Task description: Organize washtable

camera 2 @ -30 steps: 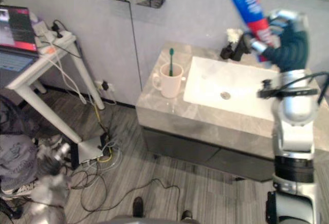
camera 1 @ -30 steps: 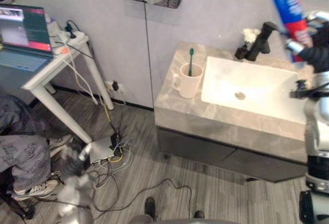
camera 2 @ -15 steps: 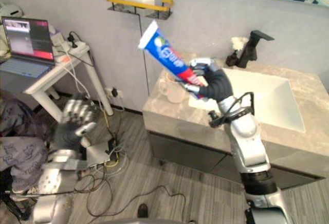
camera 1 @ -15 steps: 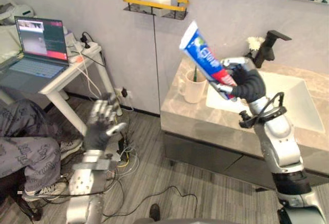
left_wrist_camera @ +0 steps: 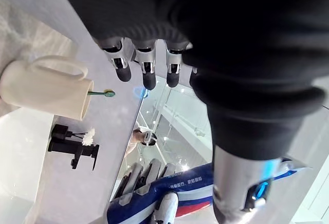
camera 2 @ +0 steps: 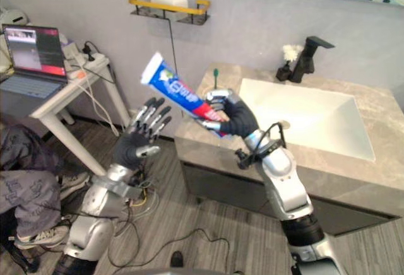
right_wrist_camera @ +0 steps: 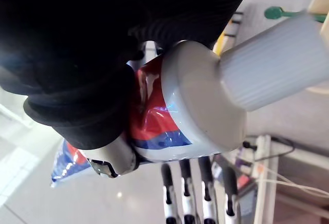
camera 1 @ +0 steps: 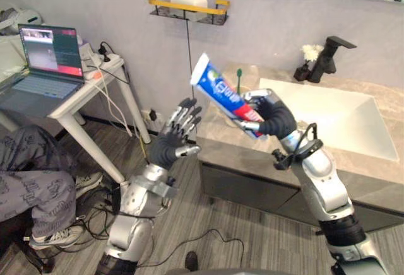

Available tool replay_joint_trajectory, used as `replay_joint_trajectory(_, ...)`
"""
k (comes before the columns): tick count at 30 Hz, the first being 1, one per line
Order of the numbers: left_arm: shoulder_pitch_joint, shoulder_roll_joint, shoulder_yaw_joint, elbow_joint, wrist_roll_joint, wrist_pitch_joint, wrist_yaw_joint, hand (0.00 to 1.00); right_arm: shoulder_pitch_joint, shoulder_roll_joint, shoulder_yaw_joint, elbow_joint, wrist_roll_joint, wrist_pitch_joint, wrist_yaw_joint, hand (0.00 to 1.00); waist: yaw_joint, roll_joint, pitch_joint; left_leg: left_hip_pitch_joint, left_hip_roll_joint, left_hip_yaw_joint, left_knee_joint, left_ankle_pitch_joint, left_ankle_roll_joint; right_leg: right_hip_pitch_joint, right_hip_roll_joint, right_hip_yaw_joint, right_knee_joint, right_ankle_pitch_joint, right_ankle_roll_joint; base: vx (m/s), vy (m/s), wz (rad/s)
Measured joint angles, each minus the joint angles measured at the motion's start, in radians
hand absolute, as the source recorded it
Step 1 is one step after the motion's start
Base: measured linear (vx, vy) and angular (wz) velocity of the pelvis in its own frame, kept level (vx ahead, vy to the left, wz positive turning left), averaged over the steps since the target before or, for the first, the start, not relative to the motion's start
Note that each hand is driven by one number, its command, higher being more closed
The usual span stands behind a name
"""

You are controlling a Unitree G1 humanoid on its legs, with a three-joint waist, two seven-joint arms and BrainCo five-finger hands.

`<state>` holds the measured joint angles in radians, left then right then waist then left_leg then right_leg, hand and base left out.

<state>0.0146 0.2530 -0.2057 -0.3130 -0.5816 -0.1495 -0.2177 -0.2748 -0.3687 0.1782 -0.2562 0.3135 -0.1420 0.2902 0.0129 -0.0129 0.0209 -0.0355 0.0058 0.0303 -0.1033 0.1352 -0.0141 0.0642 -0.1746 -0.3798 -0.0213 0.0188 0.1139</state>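
Grey washtable (camera 1: 372, 177), centre right: at its left edge the right hand (camera 1: 273, 116) clenches the cap end of a toothpaste tube (camera 1: 221, 92), tail slanting upper-left just above the left hand (camera 1: 169, 147), fingers spread and empty.

The right hand (right_wrist_camera: 77, 106) curls round the neck of a red and blue toothpaste tube (right_wrist_camera: 159, 126), its white ribbed cap (right_wrist_camera: 267, 64) near a green toothbrush (right_wrist_camera: 280, 13), the left hand (right_wrist_camera: 185, 201) showing straight fingers beyond.
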Motion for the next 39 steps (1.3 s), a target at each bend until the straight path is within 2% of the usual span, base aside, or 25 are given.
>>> replay_joint_trajectory(13,-0.115,0.009,-0.071,0.051,0.0,0.016,0.003,0.0,0.011,0.051,0.065,0.0,-0.001,0.025,0.018,1.0,-0.004,0.0,0.0,0.001,0.006,0.027,-0.001,-0.001,0.0,-0.029,0.0,0.03,0.015,-0.002,-0.009,-0.01,0.001,-0.07)
replay_joint_trajectory(24,-0.191,0.017,-0.07,0.079,0.0,0.016,0.023,0.0,0.047,0.068,0.066,0.0,-0.008,0.038,0.02,1.0,-0.015,-0.007,-0.004,-0.004,0.009,0.031,-0.001,0.0,0.0,-0.032,0.005,0.039,-0.001,0.009,-0.01,0.0,-0.003,-0.03)
replay_joint_trajectory(28,-0.197,0.029,-0.063,0.079,0.0,0.015,0.023,0.0,0.052,0.068,0.064,0.0,-0.01,0.039,0.021,1.0,-0.028,-0.007,-0.004,-0.004,0.009,0.034,0.0,0.0,0.0,-0.033,0.006,0.043,-0.001,0.012,-0.006,0.01,-0.002,-0.01)
replay_joint_trajectory(39,-0.215,0.027,-0.047,0.079,-0.018,0.016,0.021,0.0,0.128,0.091,0.05,0.001,-0.05,0.053,0.04,1.0,-0.03,-0.007,-0.005,-0.001,0.012,0.035,-0.001,0.001,-0.001,-0.033,0.01,0.047,0.0,0.011,-0.014,0.0,0.0,0.0)
